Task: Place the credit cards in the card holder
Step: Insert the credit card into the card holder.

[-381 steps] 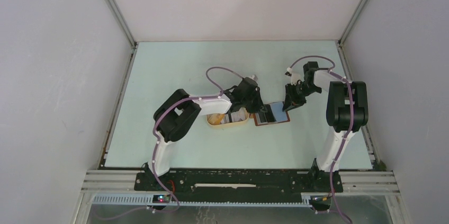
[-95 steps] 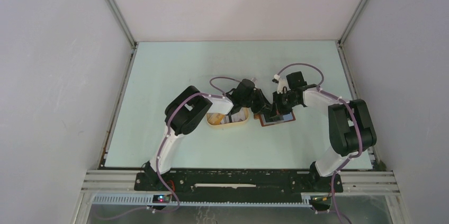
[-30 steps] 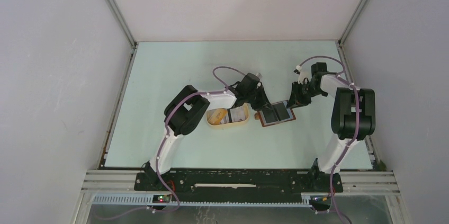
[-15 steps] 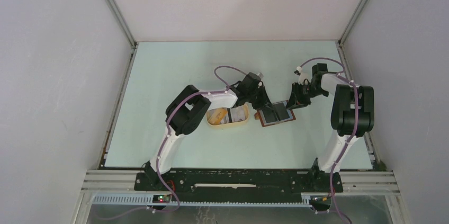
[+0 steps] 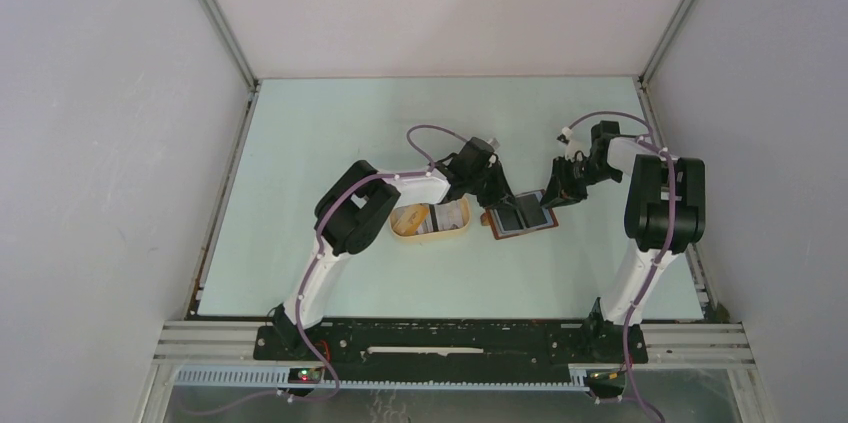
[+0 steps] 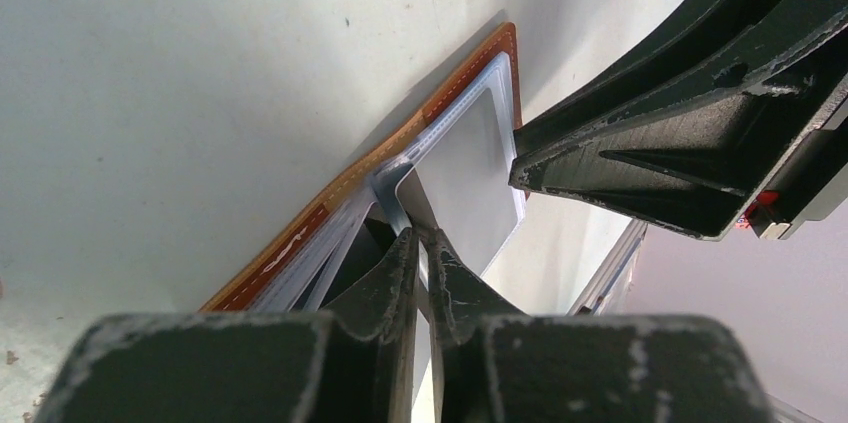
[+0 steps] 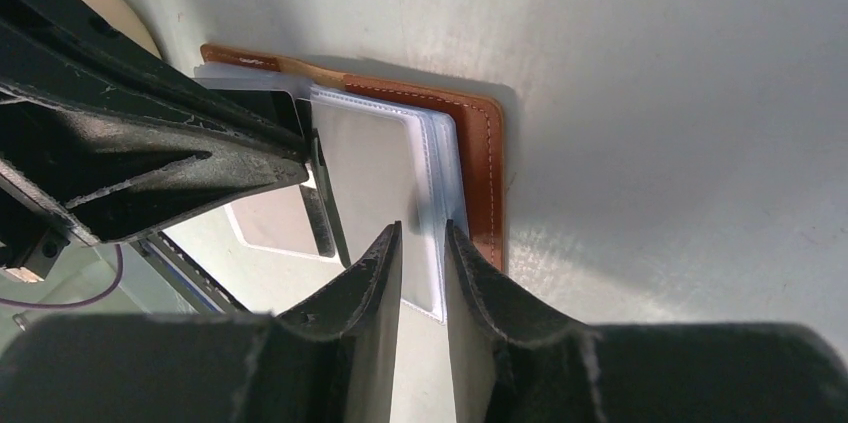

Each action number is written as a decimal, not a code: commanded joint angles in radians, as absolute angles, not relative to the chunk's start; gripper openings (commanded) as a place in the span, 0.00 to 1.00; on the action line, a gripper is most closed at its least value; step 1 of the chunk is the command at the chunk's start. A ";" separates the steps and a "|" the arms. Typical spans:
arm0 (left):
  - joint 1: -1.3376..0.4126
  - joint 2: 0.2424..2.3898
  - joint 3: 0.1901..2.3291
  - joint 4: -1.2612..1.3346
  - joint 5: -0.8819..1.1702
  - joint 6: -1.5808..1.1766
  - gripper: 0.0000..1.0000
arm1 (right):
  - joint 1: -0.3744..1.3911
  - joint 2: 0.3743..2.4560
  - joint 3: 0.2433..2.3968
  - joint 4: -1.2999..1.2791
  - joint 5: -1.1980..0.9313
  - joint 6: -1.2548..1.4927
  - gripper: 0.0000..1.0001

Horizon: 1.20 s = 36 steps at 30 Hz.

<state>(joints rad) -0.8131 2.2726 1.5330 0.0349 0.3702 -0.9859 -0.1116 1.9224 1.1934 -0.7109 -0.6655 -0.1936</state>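
Observation:
The card holder [image 5: 522, 215] lies open on the table, brown leather [image 7: 480, 143] with clear greyish pockets [image 7: 380, 163]. My left gripper [image 5: 497, 198] is at its left side. In the left wrist view it [image 6: 422, 235] is shut on a thin whitish card [image 6: 408, 203] whose front end sits at the mouth of a pocket [image 6: 470, 173]. My right gripper [image 5: 556, 190] is at the holder's right edge. Its jaws [image 7: 422, 228] stand a narrow gap apart over the corner of the pocket leaves. More credit cards [image 5: 435, 220] lie in the tray.
The oval cream tray [image 5: 395, 226] sits just left of the holder, under the left arm. The two grippers face each other closely across the holder: left fingers, right fingers. Enclosure walls and rails ring the table.
About three seconds ago my right gripper was over the holder; it has since drawn back to the right edge. In the last second both arms have moved only slightly.

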 commanded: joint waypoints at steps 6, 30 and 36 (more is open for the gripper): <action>-0.822 2.293 1.575 0.007 0.383 -0.959 0.12 | -0.101 1.950 1.225 -0.738 -0.638 -0.205 0.31; -0.809 2.122 1.520 0.014 0.343 -0.914 0.24 | -0.166 1.976 1.241 -0.805 -0.939 -0.226 0.27; -0.797 2.044 1.465 0.021 0.319 -0.884 0.26 | -0.156 1.981 1.241 -0.805 -0.945 -0.225 0.27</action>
<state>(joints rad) -0.8085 2.1590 1.5097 0.0006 0.3473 -0.9337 -0.1650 1.9717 1.2140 -0.7933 -0.9180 -0.2085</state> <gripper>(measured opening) 0.256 0.273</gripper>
